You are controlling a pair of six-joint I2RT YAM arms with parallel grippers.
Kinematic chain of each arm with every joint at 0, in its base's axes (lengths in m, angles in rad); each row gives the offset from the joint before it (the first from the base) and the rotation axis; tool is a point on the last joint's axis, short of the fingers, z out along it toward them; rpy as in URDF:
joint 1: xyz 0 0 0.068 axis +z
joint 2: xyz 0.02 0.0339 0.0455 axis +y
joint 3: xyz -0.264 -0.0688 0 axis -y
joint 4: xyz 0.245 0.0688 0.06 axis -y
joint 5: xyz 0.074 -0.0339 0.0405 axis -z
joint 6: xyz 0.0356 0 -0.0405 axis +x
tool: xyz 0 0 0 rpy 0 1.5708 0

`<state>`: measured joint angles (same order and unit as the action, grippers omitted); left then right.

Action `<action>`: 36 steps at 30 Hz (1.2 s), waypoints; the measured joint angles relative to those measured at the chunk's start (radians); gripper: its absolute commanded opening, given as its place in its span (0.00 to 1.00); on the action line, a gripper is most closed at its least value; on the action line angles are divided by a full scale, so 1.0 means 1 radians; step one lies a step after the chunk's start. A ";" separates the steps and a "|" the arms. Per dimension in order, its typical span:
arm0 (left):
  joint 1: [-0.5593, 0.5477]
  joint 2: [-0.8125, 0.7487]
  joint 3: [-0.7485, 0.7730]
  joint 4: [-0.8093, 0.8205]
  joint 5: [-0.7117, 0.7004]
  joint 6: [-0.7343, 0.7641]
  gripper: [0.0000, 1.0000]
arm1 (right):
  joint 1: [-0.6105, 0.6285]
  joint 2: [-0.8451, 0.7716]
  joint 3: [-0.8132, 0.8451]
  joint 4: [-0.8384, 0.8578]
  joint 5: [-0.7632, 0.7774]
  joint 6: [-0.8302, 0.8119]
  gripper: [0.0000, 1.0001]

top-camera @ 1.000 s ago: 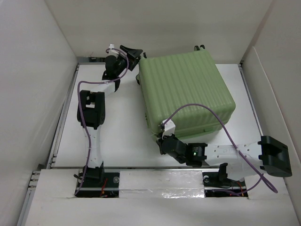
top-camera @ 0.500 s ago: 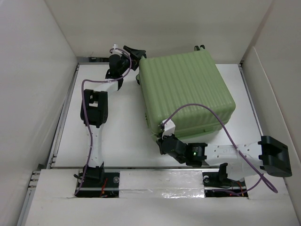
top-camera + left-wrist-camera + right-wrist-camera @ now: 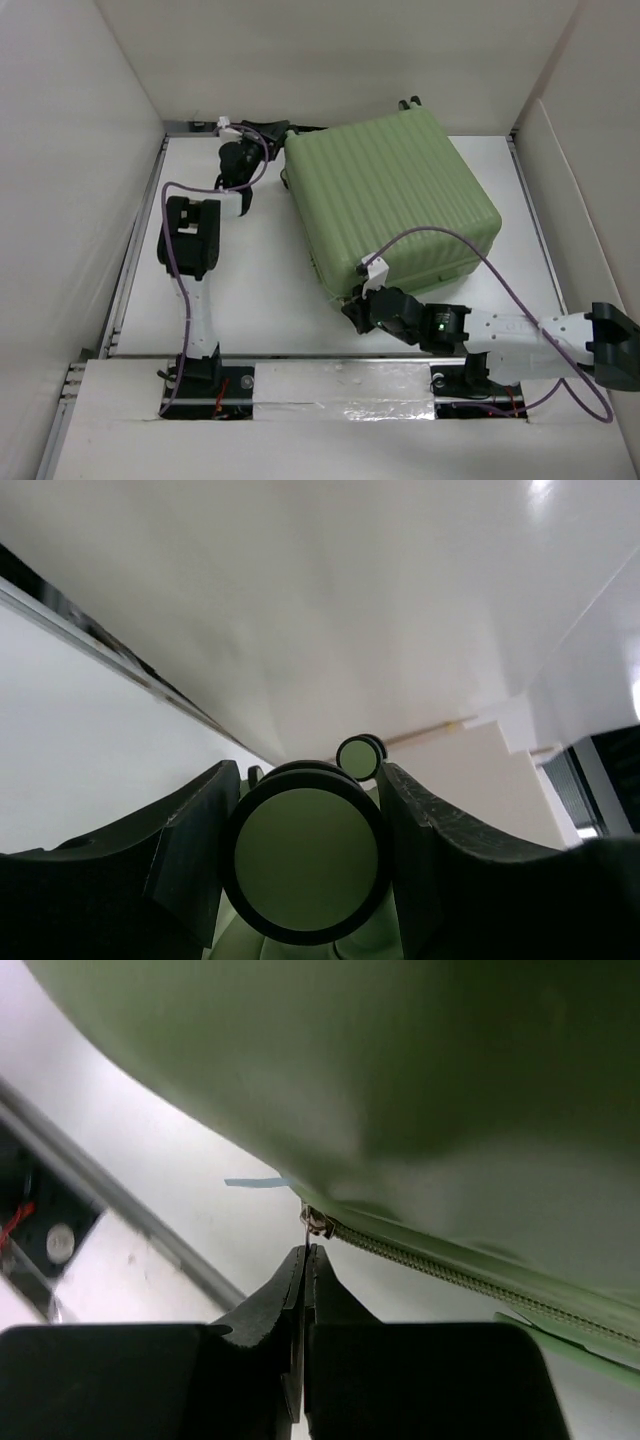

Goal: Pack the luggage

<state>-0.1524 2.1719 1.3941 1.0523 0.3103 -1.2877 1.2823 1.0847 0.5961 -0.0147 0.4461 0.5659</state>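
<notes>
Luggage: the luggage [image 3: 390, 200] lay closed and flat on the table [image 3: 255, 265], filling the middle and 1 o'clock part of the top view.
Left gripper: the left gripper [image 3: 268, 130] sat at the case's 11 o'clock corner, fingers [image 3: 190, 855] spread around a caster wheel [image 3: 305, 848] and seeming to touch both its sides.
Second wheel: a second wheel [image 3: 360, 753] showed just beyond.
Right gripper: the right gripper [image 3: 305, 1251] sat at the case's 7 o'clock corner, fingers pressed together, pinching the zipper pull [image 3: 318, 1224].
Zipper: the zipper [image 3: 430, 1265] ran off toward 4 o'clock in the wrist view.
</notes>
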 measured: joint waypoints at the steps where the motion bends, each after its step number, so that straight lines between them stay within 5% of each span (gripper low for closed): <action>1: 0.011 -0.047 -0.073 0.026 -0.019 0.010 0.00 | -0.004 -0.023 -0.008 -0.018 -0.025 -0.017 0.00; 6: 0.082 -0.311 -0.512 0.182 -0.193 0.023 0.00 | -0.093 -0.123 -0.016 -0.140 -0.212 -0.128 0.00; 12: 0.108 -0.651 -0.963 0.296 -0.520 0.031 0.00 | -0.352 -0.169 0.040 -0.347 -0.379 -0.245 0.00; 18: -0.056 -1.155 -1.265 0.164 -0.742 0.135 0.00 | -0.563 -0.153 0.036 -0.317 -0.150 -0.248 0.00; 21: -0.128 -1.434 -1.275 -0.056 -0.770 0.204 0.00 | -0.518 -0.195 -0.064 -0.209 -0.060 -0.194 0.00; 25: -0.164 -1.656 -1.275 -0.268 -0.790 0.271 0.00 | -0.306 -0.220 -0.229 0.005 0.170 -0.080 0.00; 31: -0.147 -1.649 -1.274 -0.270 -0.888 0.304 0.00 | -0.086 0.059 -0.052 -0.129 0.486 -0.109 0.00; 36: -0.146 -1.618 -1.274 -0.257 -0.900 0.306 0.00 | -0.112 0.029 -0.008 -0.228 0.430 -0.202 0.00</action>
<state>-0.2989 0.5541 0.1200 0.7952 -0.5892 -0.9821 1.1702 1.1133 0.5884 -0.2428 0.8764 0.3641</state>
